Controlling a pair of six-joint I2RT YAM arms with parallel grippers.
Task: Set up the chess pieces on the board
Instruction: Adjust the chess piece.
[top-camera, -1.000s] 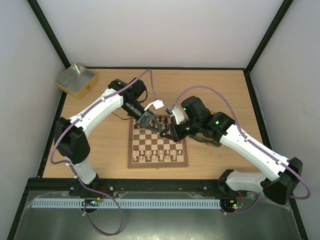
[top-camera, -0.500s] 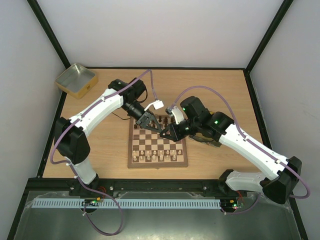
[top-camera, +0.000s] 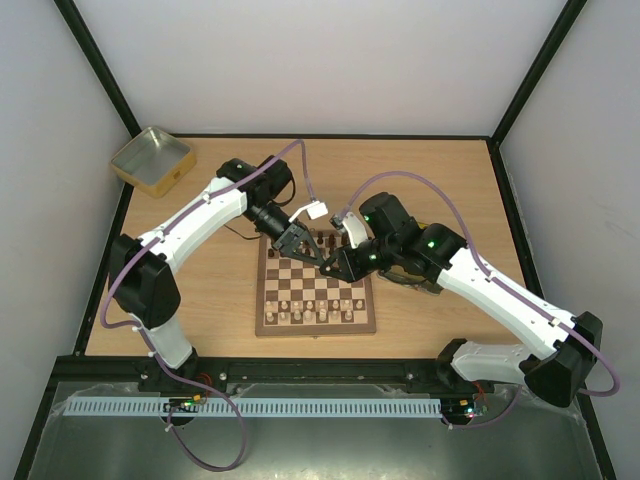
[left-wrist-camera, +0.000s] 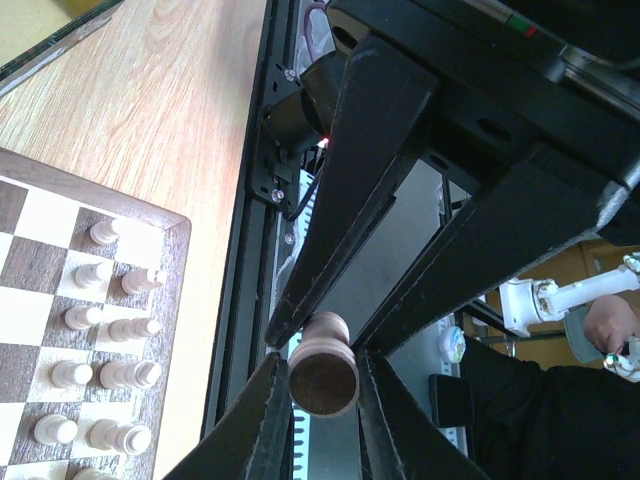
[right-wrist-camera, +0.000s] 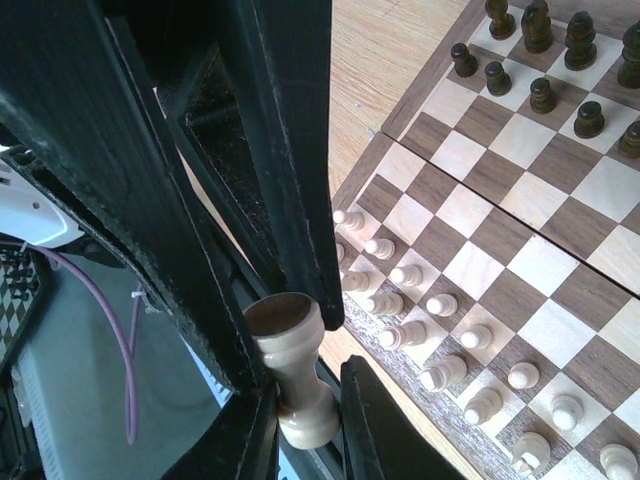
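Left gripper (top-camera: 296, 241) is hovering over the 12 o'clock edge of the square checked wooden board (top-camera: 305, 285), clenching a cream-white wooden chessman (left-wrist-camera: 322, 378). Toward 2 o'clock, right gripper (top-camera: 331, 264) is grasping the same cream-white wooden chess piece (right-wrist-camera: 291, 380). Other cream pieces (top-camera: 310, 313) are standing along the 6 o'clock edge.

Left arm (top-camera: 205, 212): reaches from its near-left base far and to the right, forearm angled toward centre. Left gripper (top-camera: 303, 248): points right and down, fingers closed on a cream piece (left-wrist-camera: 322, 372), gripped by its sides. Right arm (top-camera: 500, 298): extends from its near-right base far and to the left, wrist bent leftward. Right gripper (top-camera: 328, 268): points left, fingers clamped on the same cream piece (right-wrist-camera: 295, 385). The two grippers sit tip to tip, just beside each other; contact between them cannot be determined.
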